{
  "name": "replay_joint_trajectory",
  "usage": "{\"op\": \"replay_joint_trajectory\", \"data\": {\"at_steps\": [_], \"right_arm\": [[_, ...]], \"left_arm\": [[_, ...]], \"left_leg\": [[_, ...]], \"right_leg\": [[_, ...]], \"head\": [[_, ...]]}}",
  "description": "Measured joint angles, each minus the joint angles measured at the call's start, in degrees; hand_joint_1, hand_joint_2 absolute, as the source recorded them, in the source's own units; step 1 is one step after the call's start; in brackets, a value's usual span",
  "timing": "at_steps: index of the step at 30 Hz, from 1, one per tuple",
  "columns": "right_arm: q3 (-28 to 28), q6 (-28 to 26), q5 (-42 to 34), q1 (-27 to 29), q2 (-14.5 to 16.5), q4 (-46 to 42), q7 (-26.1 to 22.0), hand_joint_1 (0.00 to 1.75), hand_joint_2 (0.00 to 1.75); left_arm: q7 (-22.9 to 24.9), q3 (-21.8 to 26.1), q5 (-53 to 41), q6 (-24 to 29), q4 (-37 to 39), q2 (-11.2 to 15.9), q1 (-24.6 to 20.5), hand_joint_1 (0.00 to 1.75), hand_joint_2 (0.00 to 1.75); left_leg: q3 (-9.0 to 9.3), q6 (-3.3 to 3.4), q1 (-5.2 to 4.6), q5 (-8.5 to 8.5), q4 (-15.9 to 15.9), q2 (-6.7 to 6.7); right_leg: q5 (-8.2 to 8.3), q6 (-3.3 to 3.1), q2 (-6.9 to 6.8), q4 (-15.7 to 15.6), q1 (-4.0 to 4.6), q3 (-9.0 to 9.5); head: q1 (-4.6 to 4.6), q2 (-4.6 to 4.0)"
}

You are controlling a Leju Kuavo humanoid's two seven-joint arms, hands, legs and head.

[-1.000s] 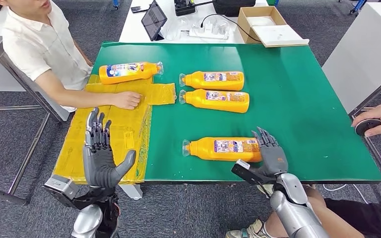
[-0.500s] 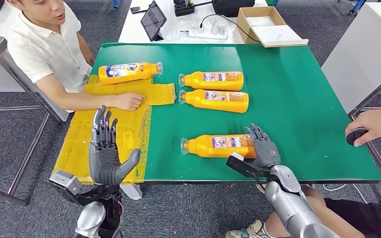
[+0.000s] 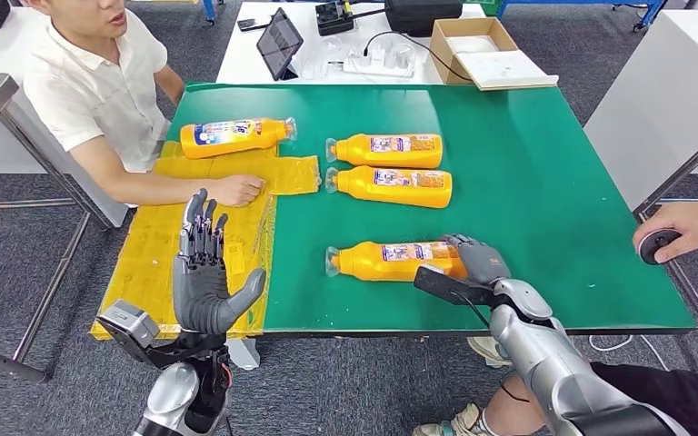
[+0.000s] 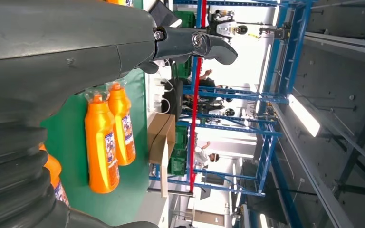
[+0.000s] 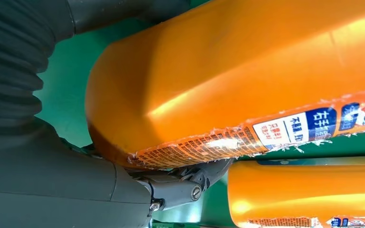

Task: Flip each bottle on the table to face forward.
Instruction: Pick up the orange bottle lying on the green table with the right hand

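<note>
Orange near bottle (image 3: 391, 261), lying at the green table's (image 3: 545, 182) front edge, base gripped by right hand (image 3: 477, 263); left hand (image 3: 204, 282) raised, fingers spread, empty; roll slowly, grip firm.

A green surface (image 3: 545, 182) carries four orange bottles lying on their sides: one (image 3: 234, 135) at the far left, touching a yellow sheet (image 3: 159, 245), two (image 3: 386, 149) (image 3: 391, 184) side by side mid-surface, one (image 3: 386, 260) near the front edge.
</note>
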Motion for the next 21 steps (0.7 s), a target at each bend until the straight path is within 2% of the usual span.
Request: {"op": "replay_joint_trajectory", "data": {"at_steps": [11,15,21], "right_arm": [[0.28,0.07,-1.31,-0.35,-0.02,0.62,-1.09,1.75,1.75],[0.08,-1.64,-5.19,0.55,0.10,0.61,-6.94,1.75,1.75],[-1.36,-10.73,-13.18,5.61,1.87,-2.81,-15.27,1.75,1.75]], "left_arm": [[0.03,0.00,0.15,-0.01,0.26,0.01,-0.07,0.00,1.75],[-0.31,0.00,0.76,-0.01,0.26,0.03,-0.05,0.00,1.75],[-2.17,0.21,3.12,2.71,-0.52,-0.16,1.17,0.00,1.75]], "left_leg": [[-0.02,0.00,0.00,-0.01,0.00,0.00],[-0.06,0.00,0.00,-0.01,0.00,-0.01],[-0.30,0.00,0.05,0.00,0.00,-0.06]], "right_leg": [[-0.01,0.00,-0.01,-0.01,0.00,0.00],[-0.01,0.00,-0.01,0.00,0.00,-0.01],[-0.02,0.00,-0.05,0.05,0.03,-0.15]], "head": [[0.02,0.00],[0.01,0.00],[0.01,0.00]]}}
